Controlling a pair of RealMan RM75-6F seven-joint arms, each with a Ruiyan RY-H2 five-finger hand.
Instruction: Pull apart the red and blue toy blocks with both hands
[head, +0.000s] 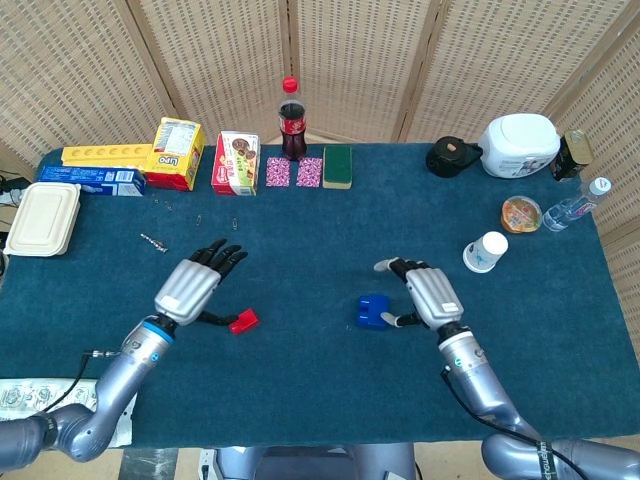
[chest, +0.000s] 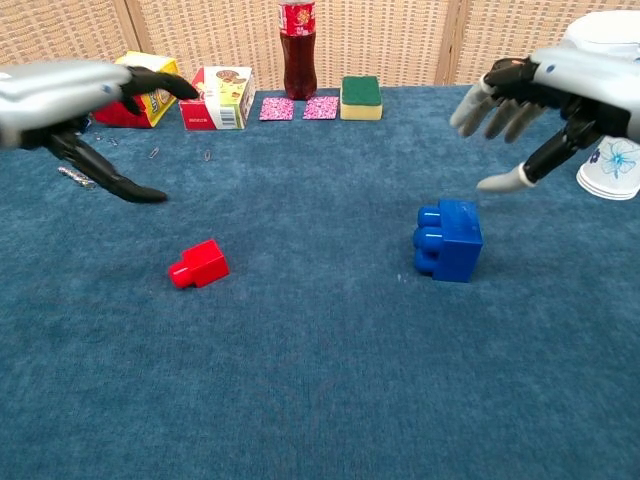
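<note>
The red block (head: 242, 321) (chest: 199, 265) lies alone on the blue cloth, left of centre. The blue block (head: 371, 311) (chest: 449, 238) rests on the cloth to the right, well apart from the red one. My left hand (head: 190, 288) (chest: 75, 95) hovers above and to the left of the red block, fingers spread, holding nothing. My right hand (head: 430, 296) (chest: 545, 85) is raised above and to the right of the blue block, fingers spread, also empty.
Along the back edge stand a cola bottle (head: 292, 118), snack boxes (head: 236, 162), a green sponge (head: 338, 166) and a white pot (head: 519, 144). A paper cup (head: 486, 251) and water bottle (head: 578, 206) sit at the right; a white lunch box (head: 43, 218) at the left.
</note>
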